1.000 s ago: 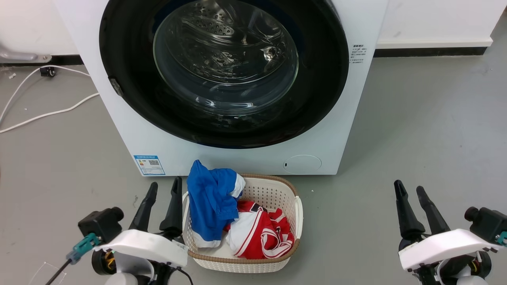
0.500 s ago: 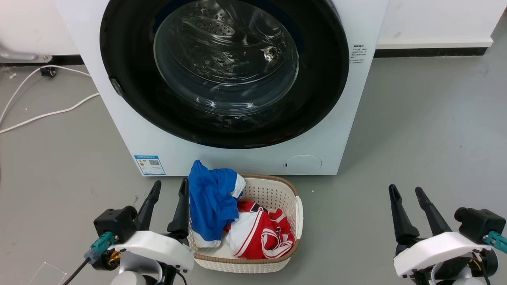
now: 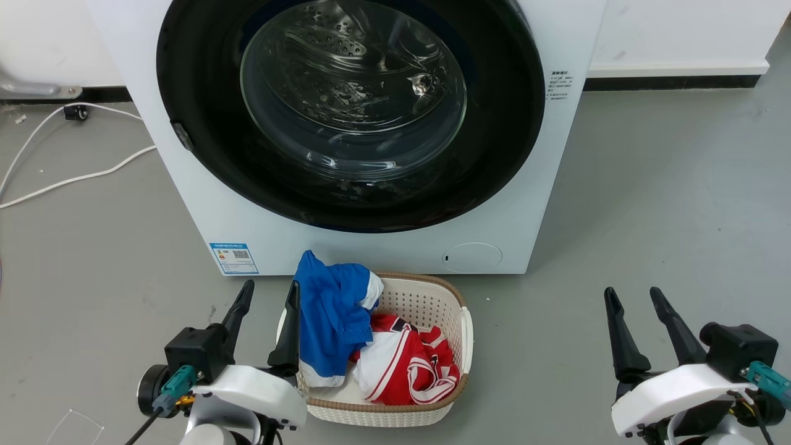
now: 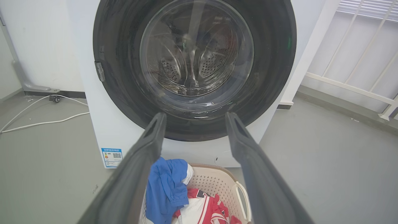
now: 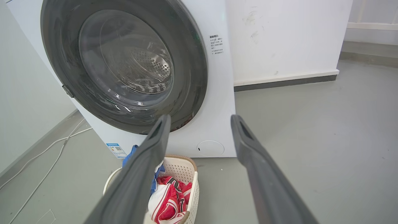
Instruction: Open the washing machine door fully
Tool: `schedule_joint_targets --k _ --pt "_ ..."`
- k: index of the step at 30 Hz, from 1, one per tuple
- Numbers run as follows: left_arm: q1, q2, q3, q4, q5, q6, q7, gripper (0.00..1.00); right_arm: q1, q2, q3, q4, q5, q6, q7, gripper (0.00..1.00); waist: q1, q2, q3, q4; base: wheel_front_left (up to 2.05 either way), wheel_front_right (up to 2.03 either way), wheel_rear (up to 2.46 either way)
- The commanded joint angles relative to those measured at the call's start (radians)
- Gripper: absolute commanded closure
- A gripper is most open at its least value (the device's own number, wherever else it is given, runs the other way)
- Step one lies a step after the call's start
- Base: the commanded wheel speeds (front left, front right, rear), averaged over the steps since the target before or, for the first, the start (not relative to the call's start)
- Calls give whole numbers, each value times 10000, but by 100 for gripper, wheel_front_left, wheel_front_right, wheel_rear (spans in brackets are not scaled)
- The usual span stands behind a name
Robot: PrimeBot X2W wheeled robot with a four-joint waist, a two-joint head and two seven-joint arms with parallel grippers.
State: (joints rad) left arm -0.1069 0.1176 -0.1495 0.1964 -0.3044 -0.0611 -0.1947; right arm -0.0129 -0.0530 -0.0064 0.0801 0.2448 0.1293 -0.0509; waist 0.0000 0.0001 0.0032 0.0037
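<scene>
Head view showed my left gripper [image 3: 272, 285] low at the near left, fingers spread with nothing between them, its inner finger just beside the rim of the laundry basket [image 3: 465, 334]. My right gripper [image 3: 633, 292] hung well apart over the grey floor [image 3: 649, 204], likewise spread and empty. The basket held a blue garment [image 3: 327, 315] and a red-and-white garment [image 3: 401, 364], and it stood just in front of the machine.

Beyond it, the washing machine door [image 3: 352, 105] lay shut against the white front, its glass bowl showing the steel drum behind. Neither gripper touched it, so I judged the job to be at its very start, with the reach not yet made.

A small grey tab [image 3: 180, 135] sat on the door's left edge; I took it for the catch, though I could not be sure. The next move, I reckoned, called for lifting the left arm over the basket to that edge, then pulling outward in a wide arc without snagging the clothes.
</scene>
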Motion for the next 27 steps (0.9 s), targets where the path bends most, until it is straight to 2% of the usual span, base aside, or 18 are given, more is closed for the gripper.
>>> schedule_joint_targets --k 1,27 --pt "-147 57 -19 -38 227 19 -83 0 19 23 36 -108 -273 17 -48 0 0 -1 5 0 0 0 0" --pt "-135 -159 284 149 1753 -168 -573 0 91 38 173 -78 -1571 22 -470 0 0 -1 63 -46 0 0 0"
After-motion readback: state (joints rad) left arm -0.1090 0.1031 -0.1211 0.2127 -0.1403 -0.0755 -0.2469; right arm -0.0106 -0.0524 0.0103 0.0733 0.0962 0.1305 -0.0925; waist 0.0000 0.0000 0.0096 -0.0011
